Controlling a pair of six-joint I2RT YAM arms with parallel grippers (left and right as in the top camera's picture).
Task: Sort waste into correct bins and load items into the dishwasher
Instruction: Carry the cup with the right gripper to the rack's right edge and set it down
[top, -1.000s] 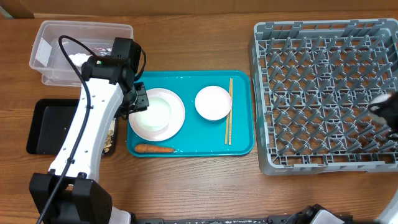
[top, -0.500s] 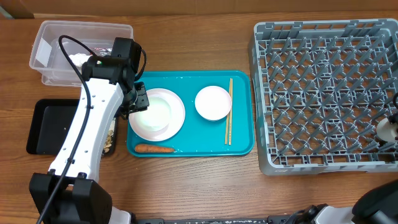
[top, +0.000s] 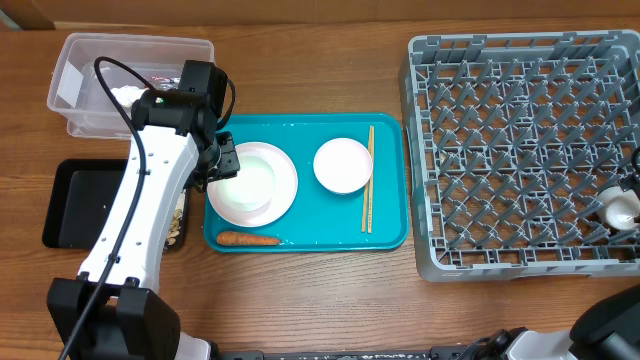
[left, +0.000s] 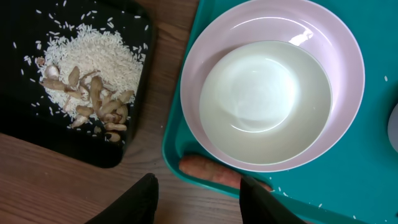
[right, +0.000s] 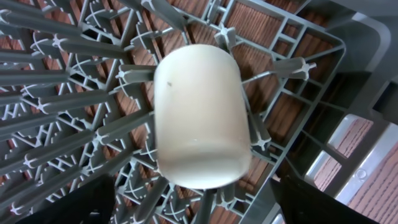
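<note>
From above: the clear plastic tub w/ a white label sits at the far left, w/ some crumpled white tissue in it. The flat black tray lies just in front of it. The big teal tray is in the middle & holds the round white plate, a white bowl, the thin light-wood chopsticks right beside that bowl, & the small orange carrot near its front edge. The left gripper hangs over the plate's left side. The big grey plastic dish rack is on the right, well apart from the bins, & the small white cup lies in it by the right wall, near the front corner. The right gripper can't be made out here. Left wrist cam: the left gripper is spread apart & pinches nothing; the carrot & the teal tray's rim lie below the gap. The plate looks pale pink round a white middle. White rice scraps w/ brownish bits are piled on the black tray. Right wrist cam: the cup rests among the rack's pegs near a corner. The right gripper is spread wide, fingers off to each side, not touching the cup.
</note>
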